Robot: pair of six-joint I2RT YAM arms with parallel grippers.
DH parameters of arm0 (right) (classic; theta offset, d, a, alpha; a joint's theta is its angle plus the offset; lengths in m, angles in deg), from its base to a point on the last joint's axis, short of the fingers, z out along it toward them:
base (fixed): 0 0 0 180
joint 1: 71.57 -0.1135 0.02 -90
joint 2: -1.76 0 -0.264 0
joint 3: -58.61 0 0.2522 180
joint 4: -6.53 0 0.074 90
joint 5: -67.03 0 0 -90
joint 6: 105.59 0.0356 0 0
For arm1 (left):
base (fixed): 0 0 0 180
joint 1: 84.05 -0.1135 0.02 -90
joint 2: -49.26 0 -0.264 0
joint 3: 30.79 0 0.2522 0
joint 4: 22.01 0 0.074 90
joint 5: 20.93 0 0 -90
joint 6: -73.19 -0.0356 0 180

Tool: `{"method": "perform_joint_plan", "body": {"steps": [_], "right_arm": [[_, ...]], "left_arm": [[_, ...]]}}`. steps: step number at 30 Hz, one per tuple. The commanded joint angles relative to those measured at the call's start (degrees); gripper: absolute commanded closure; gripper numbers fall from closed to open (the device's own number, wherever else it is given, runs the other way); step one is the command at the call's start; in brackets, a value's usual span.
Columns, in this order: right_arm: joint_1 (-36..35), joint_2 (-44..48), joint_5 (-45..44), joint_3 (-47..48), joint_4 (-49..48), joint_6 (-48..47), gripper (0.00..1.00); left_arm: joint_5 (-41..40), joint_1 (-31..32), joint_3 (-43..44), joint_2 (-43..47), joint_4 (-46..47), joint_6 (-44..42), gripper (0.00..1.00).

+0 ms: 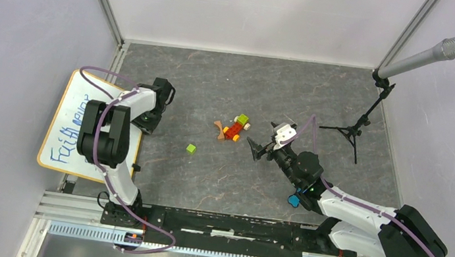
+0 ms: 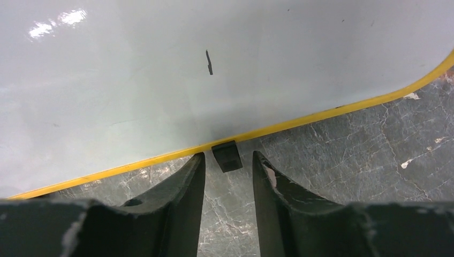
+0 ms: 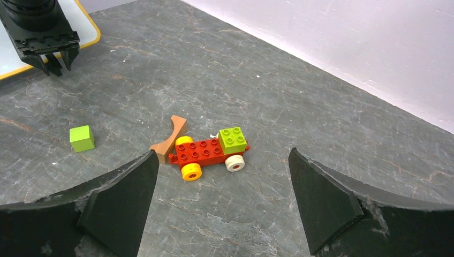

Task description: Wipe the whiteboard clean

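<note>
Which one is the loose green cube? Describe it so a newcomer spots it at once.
Start at the whiteboard on the left of the top view and move right toward the red toy car. The loose green cube sits alone between them, lower in that view. Unlike the car's studded green brick, it is plain, smooth and touches nothing.

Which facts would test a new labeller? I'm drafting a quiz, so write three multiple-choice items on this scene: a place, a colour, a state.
1. Where does the whiteboard lie?
A) table centre
B) far right corner
C) table's left side

2. What colour is the loose cube?
A) light green
B) blue
C) red

3. What state is the right gripper in?
A) shut on a toy
B) open, empty
C) shut on a cube

Answers:
1 C, the top view shows it at the far left.
2 A, it is green in the top and right wrist views.
3 B, it is spread wide, gripping nothing.
</note>
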Motion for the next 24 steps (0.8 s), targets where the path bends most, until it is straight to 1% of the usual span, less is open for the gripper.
{"method": "perform_joint_plan", "body": {"steps": [1, 3, 6, 8, 10, 16, 22, 24], "right_arm": [[-0.04, 0.91, 0.5, -0.58, -2.84, -0.62, 0.03], [-0.03, 1.01, 0.37, -0.63, -2.8, -0.64, 0.02], [-0.04, 1.06, 0.21, -0.74, -2.77, -0.7, 0.02], [-0.04, 1.2, 0.13, -0.77, -2.85, -0.63, 0.03], [-0.03, 1.12, 0.1, -0.75, -2.84, -0.66, 0.03], [-0.05, 1.12, 0.03, -0.8, -2.85, -0.66, 0.03], [-0.03, 1.21, -0.3, -0.92, -2.85, -0.61, 0.03], [-0.03, 1.09, -0.48, -0.87, -2.8, -0.61, 0.02]], "left_arm": [[-3.25, -0.22, 1.17, -0.19, 1.08, 2.14, 0.59], [-2.98, -0.27, 0.91, 0.02, 1.03, 2.01, 0.64], [-2.67, -0.18, 0.13, 0.38, 0.99, 2.12, 0.67], [-2.25, -0.19, -0.58, 0.83, 1.63, 2.01, 0.75], [-1.65, -0.18, -1.14, 0.93, 2.17, 1.63, 0.79], [-0.72, 0.49, -1.69, 0.72, 2.18, 1.29, 0.88], [0.46, 4.42, -1.87, 0.93, 2.16, 3.28, 0.97], [1.03, 6.42, -1.57, 0.73, 2.07, 4.24, 0.98]]}}
